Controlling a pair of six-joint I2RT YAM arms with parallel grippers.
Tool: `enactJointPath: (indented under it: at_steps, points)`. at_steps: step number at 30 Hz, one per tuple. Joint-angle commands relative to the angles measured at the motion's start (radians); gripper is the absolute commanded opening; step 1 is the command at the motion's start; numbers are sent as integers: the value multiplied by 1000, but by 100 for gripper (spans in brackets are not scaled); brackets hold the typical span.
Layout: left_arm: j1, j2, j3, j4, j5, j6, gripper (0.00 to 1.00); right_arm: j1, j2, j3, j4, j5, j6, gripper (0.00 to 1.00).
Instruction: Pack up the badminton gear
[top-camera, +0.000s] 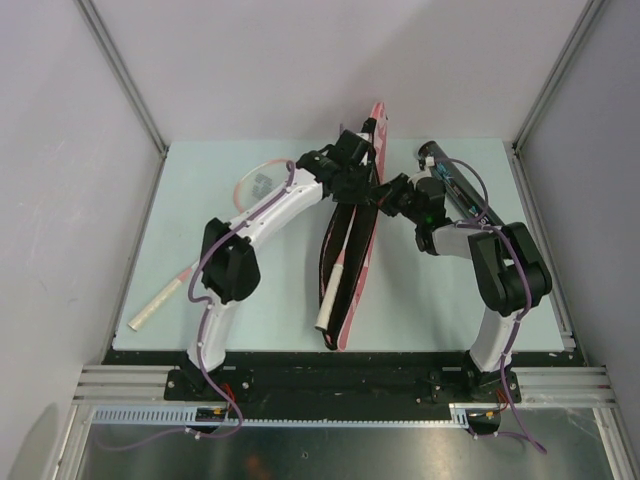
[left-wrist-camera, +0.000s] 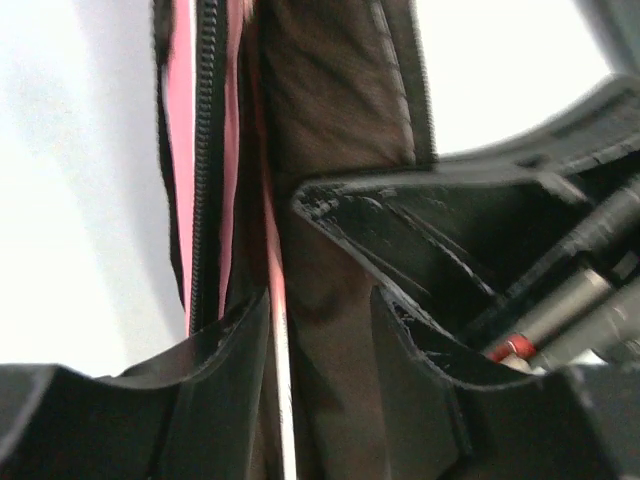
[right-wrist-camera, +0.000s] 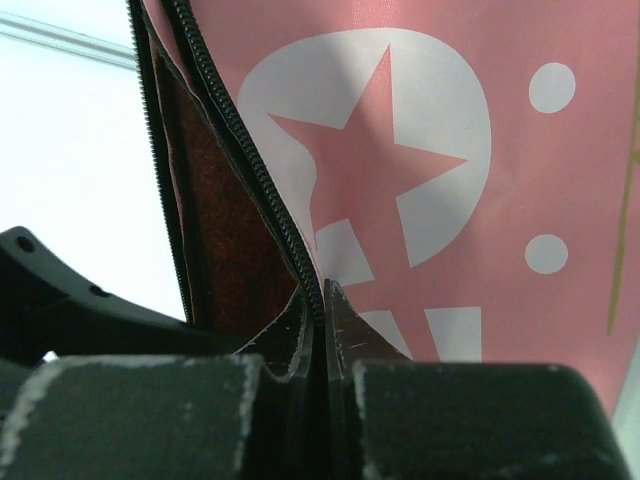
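Observation:
The pink racket cover (top-camera: 345, 262) stands on its edge mid-table with its zip open and its far end raised. A white racket handle (top-camera: 328, 298) lies inside it. My right gripper (top-camera: 388, 190) is shut on the cover's zipper edge (right-wrist-camera: 322, 285), with the pink star print (right-wrist-camera: 400, 150) beside it. My left gripper (top-camera: 362, 150) is at the cover's raised far part. Its fingers (left-wrist-camera: 230, 360) stand apart around the dark lining (left-wrist-camera: 330, 200) and a thin pink-white shaft (left-wrist-camera: 282, 380). A pink-white racket (top-camera: 150, 312) lies at the left. The black tube (top-camera: 445, 172) lies behind my right arm. No shuttlecocks show.
The loose racket's head (top-camera: 245, 185) lies partly under my left arm. The tube lies near the table's right edge. Grey walls close in the table on three sides. My right gripper's body (left-wrist-camera: 500, 250) is close to my left fingers.

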Motion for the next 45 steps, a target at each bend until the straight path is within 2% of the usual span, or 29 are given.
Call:
enactJointPath:
  at_steps: [1,3,6,13,17,24,33,45]
  points:
    - [-4,-133,-20,88,232,3,51,-30,-21,-15,37,-74,16,0]
    - [-6,-216,-81,92,249,41,56,-35,-21,-15,43,-79,10,0]
    - [-2,-340,-206,102,316,110,58,-42,-23,-15,34,-85,-2,0]
    - [-9,-609,-600,131,364,164,51,-44,-26,-15,28,-91,-22,0]
    - [-42,-635,-724,158,341,150,52,-33,-32,-15,30,-82,-29,0]
    - [-131,-577,-777,184,263,133,54,-36,-52,-15,1,-77,-48,0]
    - [-147,-539,-849,218,157,124,51,-31,-61,-15,-18,-74,-64,0]
    - [-170,-606,-904,230,86,113,53,-38,-64,-15,-19,-80,-70,0]
